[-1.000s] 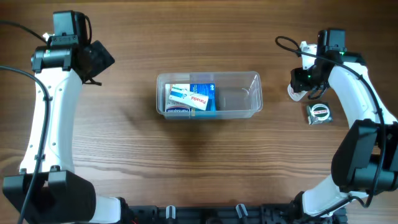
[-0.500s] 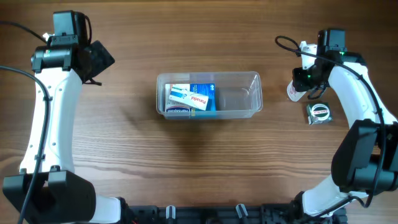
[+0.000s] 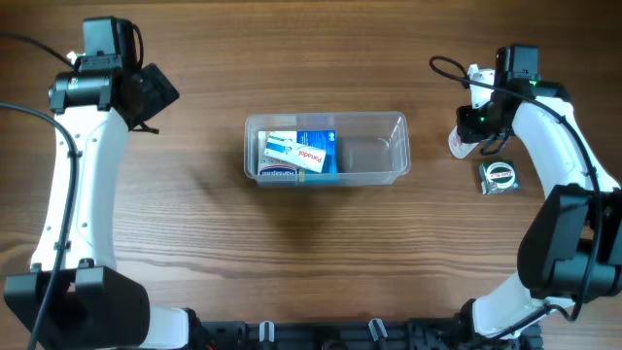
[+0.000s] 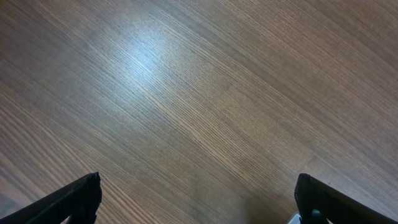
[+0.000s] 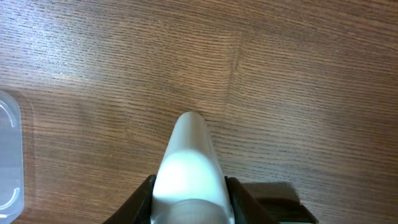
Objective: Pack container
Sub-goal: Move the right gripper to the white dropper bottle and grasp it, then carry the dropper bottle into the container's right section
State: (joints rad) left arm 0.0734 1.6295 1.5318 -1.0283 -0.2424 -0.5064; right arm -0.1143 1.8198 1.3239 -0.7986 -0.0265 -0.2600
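Observation:
The container point(image 3: 394, 165), a clear plastic tub, sits mid-table in the overhead view. Blue and white boxes point(image 3: 299, 154) lie in its left half. Its right half shows bare bottom. One corner of the container shows at the left edge of the right wrist view point(image 5: 9, 155). My right gripper point(image 3: 474, 134) is to the right of the container, shut on a small white bottle point(image 5: 189, 165), which also shows in the overhead view point(image 3: 457, 144). My left gripper point(image 4: 199, 200) is open and empty over bare wood at the far left, by the left arm point(image 3: 146, 92).
A small dark green box with a round white label point(image 3: 500, 175) lies on the table just in front of my right gripper. The wooden table point(image 3: 292, 253) spreads around the container.
The white bottle in my right gripper has shifted very slightly to the left. The left arm and the container have not moved.

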